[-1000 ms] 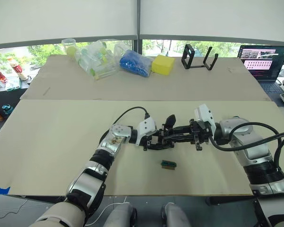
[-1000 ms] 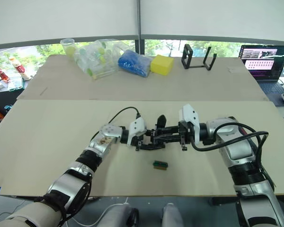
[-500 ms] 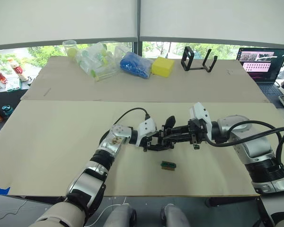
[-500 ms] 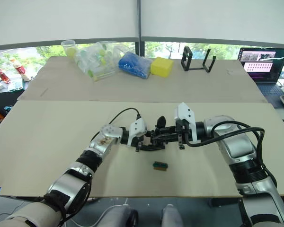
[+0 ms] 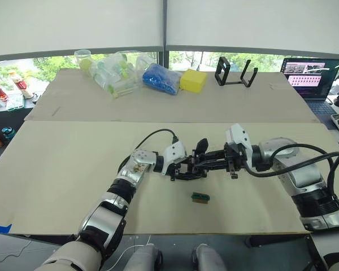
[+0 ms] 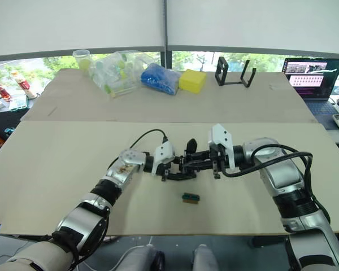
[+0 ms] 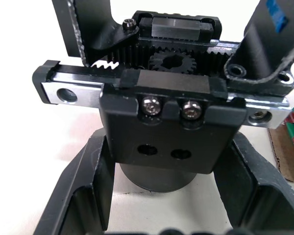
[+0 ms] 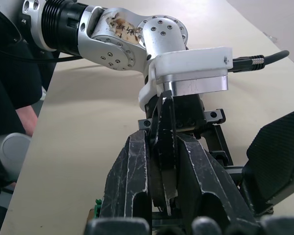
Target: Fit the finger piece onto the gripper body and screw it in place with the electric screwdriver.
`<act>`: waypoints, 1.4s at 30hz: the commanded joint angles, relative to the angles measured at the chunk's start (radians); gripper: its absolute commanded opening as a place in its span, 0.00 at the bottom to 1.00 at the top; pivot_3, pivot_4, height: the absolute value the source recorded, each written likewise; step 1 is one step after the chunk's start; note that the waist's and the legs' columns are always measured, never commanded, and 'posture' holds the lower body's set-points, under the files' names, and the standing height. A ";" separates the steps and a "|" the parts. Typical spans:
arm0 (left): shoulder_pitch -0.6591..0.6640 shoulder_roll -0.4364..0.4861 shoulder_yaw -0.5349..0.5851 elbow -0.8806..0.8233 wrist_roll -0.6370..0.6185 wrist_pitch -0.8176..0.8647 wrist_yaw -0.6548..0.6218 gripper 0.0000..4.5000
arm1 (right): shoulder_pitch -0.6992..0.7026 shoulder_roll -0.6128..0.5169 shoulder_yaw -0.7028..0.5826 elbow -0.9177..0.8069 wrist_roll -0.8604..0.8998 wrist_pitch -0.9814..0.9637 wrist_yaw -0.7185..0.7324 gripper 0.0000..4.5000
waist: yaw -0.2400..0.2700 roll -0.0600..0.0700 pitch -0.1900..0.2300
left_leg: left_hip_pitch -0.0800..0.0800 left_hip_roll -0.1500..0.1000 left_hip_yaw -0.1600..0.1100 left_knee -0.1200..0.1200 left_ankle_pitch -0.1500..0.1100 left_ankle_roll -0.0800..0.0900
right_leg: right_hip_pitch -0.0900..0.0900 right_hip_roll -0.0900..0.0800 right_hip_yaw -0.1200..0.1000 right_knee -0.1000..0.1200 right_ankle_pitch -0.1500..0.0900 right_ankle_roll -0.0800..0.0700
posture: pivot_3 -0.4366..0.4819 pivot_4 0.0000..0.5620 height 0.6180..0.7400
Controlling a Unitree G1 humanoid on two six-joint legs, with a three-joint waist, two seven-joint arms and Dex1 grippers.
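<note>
Since a second ago we have held our right gripper (image 8: pixel 162 161) still by the left one, and the finger piece (image 8: pixel 164 142) pinched flat between its closed jaws now sits right against the gripper body (image 7: pixel 169 120), which our left gripper (image 7: pixel 169 196) cradles between jaws closed on its round base above the bench (image 5: pixel 62 169). We judge fitting is under way, with screwing yet to come. We count one finger piece, one gripper body carrying one upright finger, one small green-and-brown block (image 5: pixel 200 197) lying nearby, and one black wire-frame stand (image 5: pixel 233 71) at the back.
</note>
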 commanded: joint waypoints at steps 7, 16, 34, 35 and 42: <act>-0.027 0.019 0.030 -0.021 -0.029 -0.011 -0.034 0.51 | 0.063 -0.043 0.092 0.114 -0.116 0.202 -0.033 0.07 | 0.001 0.000 -0.001 | 0.000 0.000 0.000 -0.001 0.000 0.000 | 0.000 -0.002 0.001 0.000 0.000 0.000 | 0.48 0.27 1.00; -0.019 0.020 0.029 -0.033 -0.029 -0.007 -0.034 0.51 | 0.076 -0.047 0.107 0.118 -0.143 0.169 -0.041 0.07 | 0.000 0.000 -0.003 | 0.000 0.000 0.000 -0.001 0.000 0.000 | 0.000 -0.002 0.001 -0.001 0.000 0.000 | 0.48 0.27 1.00; -0.004 0.023 0.026 -0.052 -0.030 -0.004 -0.036 0.51 | 0.061 -0.026 0.065 0.110 -0.102 0.131 -0.034 0.07 | -0.001 -0.001 -0.005 | 0.000 0.000 0.000 -0.001 0.000 0.000 | 0.000 -0.002 0.001 -0.001 0.000 0.000 | 0.48 0.27 1.00; -0.003 0.023 0.026 -0.052 -0.031 -0.004 -0.036 0.51 | 0.063 -0.027 0.066 0.105 -0.102 0.131 -0.034 0.07 | -0.001 -0.001 -0.005 | 0.000 0.000 0.000 -0.001 0.000 0.000 | 0.000 -0.003 0.001 -0.001 0.000 0.000 | 0.48 0.27 1.00; -0.003 0.023 0.024 -0.054 -0.030 -0.002 -0.038 0.51 | 0.059 -0.031 0.085 0.096 -0.116 0.142 -0.035 0.07 | -0.001 -0.001 -0.005 | 0.000 0.000 0.000 -0.002 -0.001 0.000 | -0.001 -0.003 0.002 -0.001 0.000 0.000 | 0.48 0.27 1.00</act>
